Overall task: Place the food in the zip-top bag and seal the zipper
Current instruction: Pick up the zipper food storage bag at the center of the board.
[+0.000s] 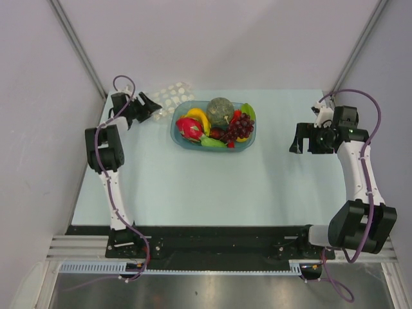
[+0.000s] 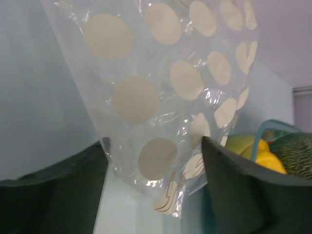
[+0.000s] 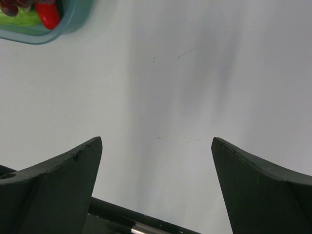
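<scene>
The dotted zip-top bag [image 1: 169, 95] lies crumpled at the far left, just behind the blue bowl [image 1: 177, 135]. In the bowl sit the grey-green bumpy ball [image 1: 221, 111] and the dark red grapes [image 1: 241, 125]. My left gripper [image 1: 145, 106] is at the bag's left end. In the left wrist view a corner of the bag [image 2: 146, 87] hangs between the wide-apart fingers of that gripper [image 2: 154, 140], which is closing. I cannot make out the zipper. My right gripper [image 1: 297, 138] hovers open over bare table right of the bowl, nothing between its fingers [image 3: 157, 139].
The bowl also holds a pink dragon fruit [image 1: 190, 127], a yellow banana [image 1: 199, 118] and small green and red pieces. Grey walls close in the table at the back and sides. The bowl's corner [image 3: 73, 22] shows at the upper left of the right wrist view.
</scene>
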